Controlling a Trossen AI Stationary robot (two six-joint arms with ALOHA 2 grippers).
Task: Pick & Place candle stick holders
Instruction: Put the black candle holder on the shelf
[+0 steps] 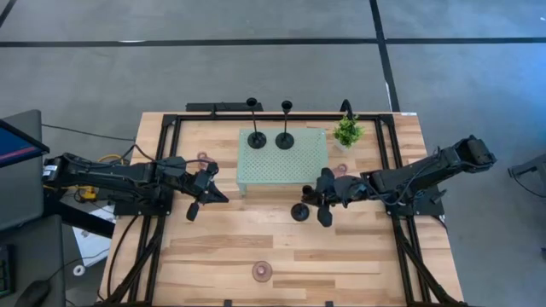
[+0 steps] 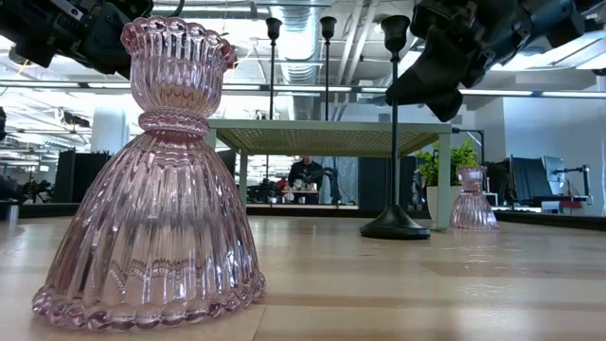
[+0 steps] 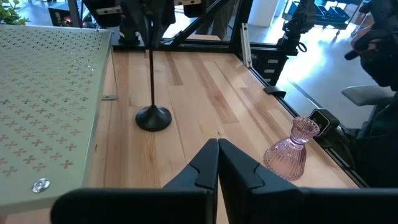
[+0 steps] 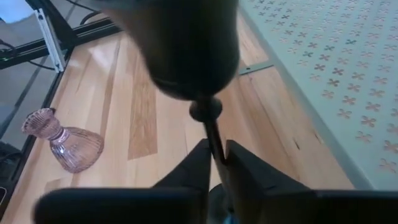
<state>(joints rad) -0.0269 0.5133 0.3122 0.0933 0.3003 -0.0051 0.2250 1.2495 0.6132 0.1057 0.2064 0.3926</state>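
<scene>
Your right tool [image 4: 216, 163] pinched on black candle stick holder [image 1: 300, 211] stem, base on tabletop [image 1: 358, 256] centre beside the tray [image 1: 281, 166], your left tool [image 3: 217, 163] pressed together, empty, left side.

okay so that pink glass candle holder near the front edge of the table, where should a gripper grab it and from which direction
Grip the pink glass candle holder at its narrow waist, coming straight down from above. It stands upright and alone on the wooden table, with a wide ribbed skirt below and a flared cup on top. The waist is the slimmest part, and the flare above it would likely keep it from slipping out.
</scene>
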